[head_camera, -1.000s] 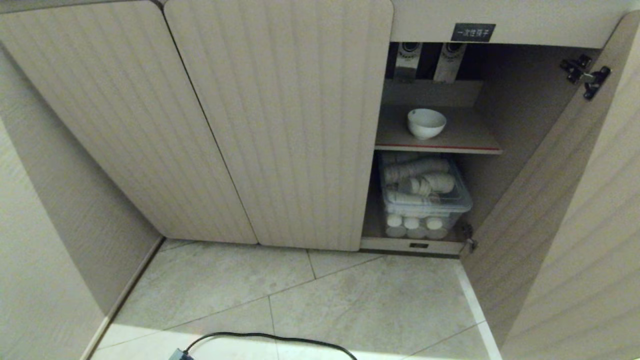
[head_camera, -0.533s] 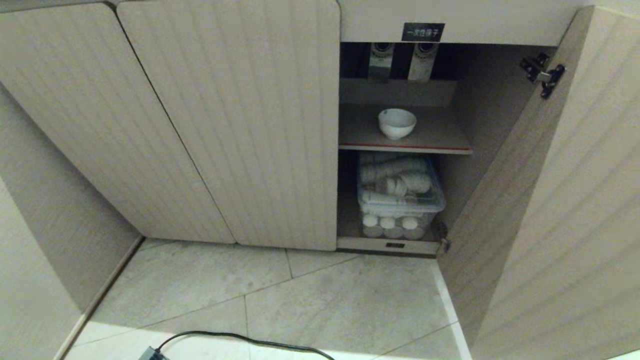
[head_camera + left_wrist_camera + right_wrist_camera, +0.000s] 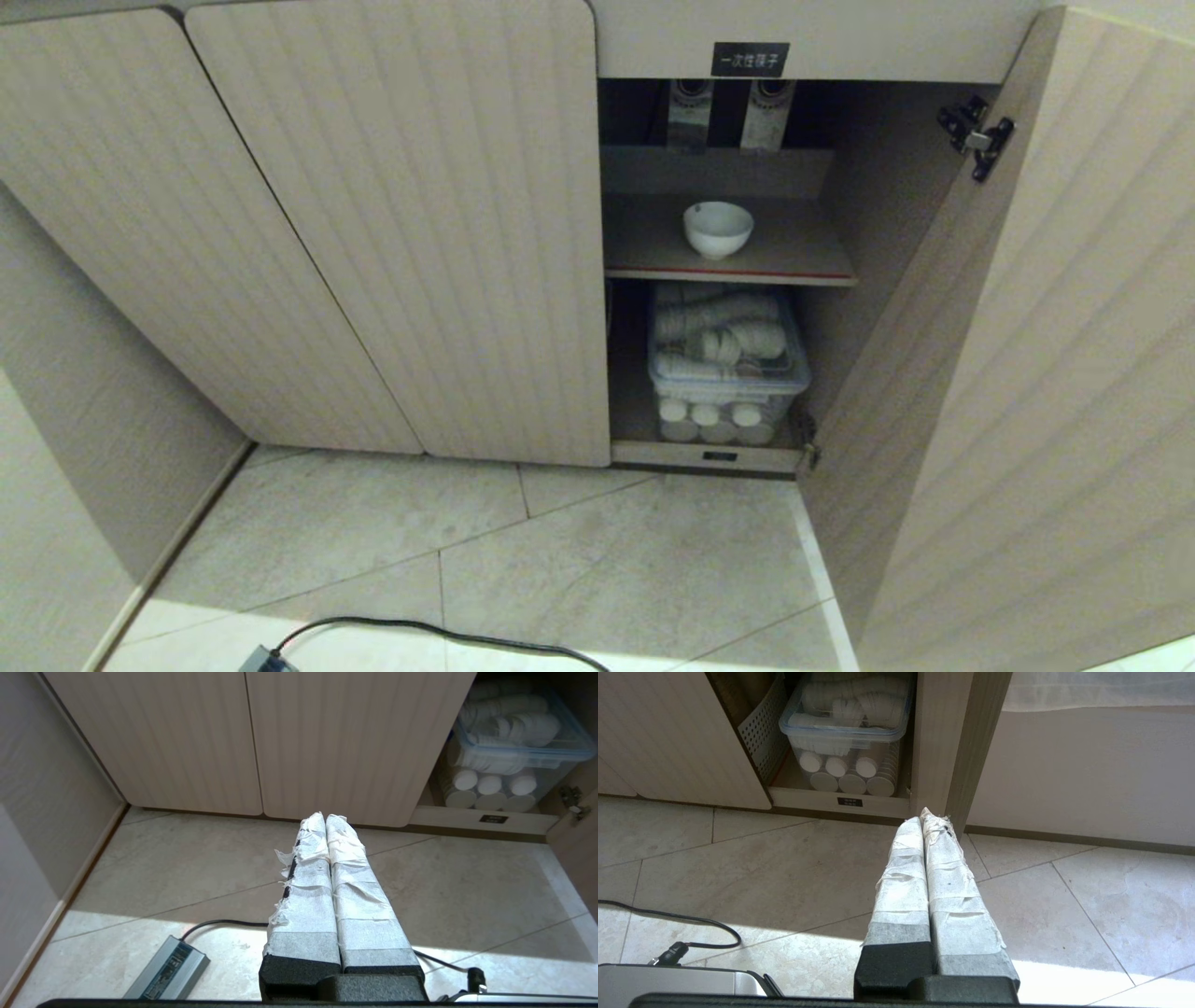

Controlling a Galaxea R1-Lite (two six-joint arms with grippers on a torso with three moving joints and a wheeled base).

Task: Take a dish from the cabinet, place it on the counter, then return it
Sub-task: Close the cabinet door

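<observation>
**One bowl on the shelf, both grippers shut and clear of it**

The cabinet (image 3: 392,233) fills most of the head view: two fluted doors stand closed on the left, and a third door (image 3: 980,373) on the right is swung wide open, its inner face carrying two hinges. The tiled floor (image 3: 607,560) spreads in front, with nothing standing between it and the open bay.

Inside the bay, one red-edged shelf (image 3: 803,257) holds one dish (image 3: 717,229), a white bowl sitting upright near the shelf's middle, alone. Below it, one clear plastic box (image 3: 728,369) packed with stacked ribbed white cups rests on the cabinet floor; six cup ends show in two rows of three through its front wall. A small black label (image 3: 750,59) sits on the rail above the opening.

One black cable (image 3: 439,630) runs across the floor to a grey power brick (image 3: 168,970).

The left gripper (image 3: 325,820) hangs low over the tiles, taped fingers pressed together, holding nothing. The right gripper (image 3: 924,820) does likewise, near the open door's bottom edge.
</observation>
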